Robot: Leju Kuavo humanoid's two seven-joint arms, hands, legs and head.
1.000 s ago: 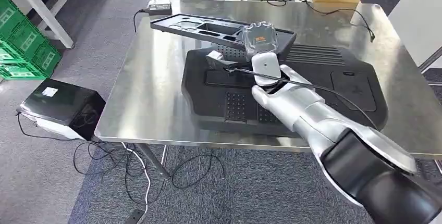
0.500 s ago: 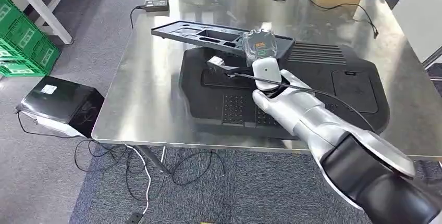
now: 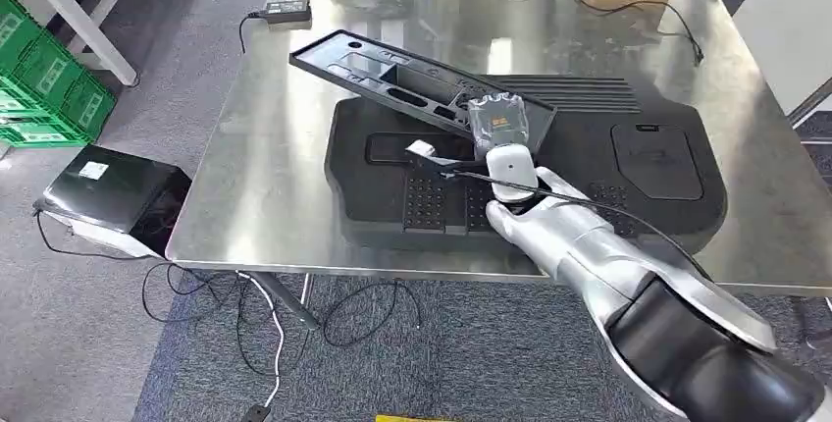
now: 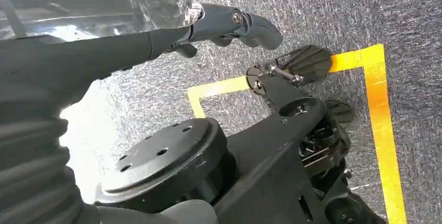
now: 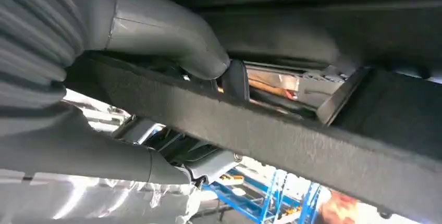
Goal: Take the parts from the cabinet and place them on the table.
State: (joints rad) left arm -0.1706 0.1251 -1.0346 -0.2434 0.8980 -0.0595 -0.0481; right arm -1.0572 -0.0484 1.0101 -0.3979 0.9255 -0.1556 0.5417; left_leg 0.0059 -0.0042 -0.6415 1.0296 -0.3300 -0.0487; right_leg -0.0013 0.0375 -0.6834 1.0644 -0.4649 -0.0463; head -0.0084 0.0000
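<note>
The black slotted tray [image 3: 412, 74] hangs tilted above the steel bench [image 3: 275, 177], its raised end toward the far left corner and its lower end over the big black moulded panel [image 3: 589, 162] that lies across the bench's middle. Our right hand [image 3: 510, 162] grips that lower end: in the right wrist view the thumb [image 5: 172, 41] and a finger [image 5: 104, 161] close on the tray's dark rim from both sides, with a crinkled clear cover [image 3: 497, 118] beside the grip. We judge the step to be setting the tray down. We should level it first, lower until it rests flat on the panel or bare steel, and open the fingers only once it is supported. Our left hand [image 4: 229, 23] hangs over the carpet, open and empty.
</note>
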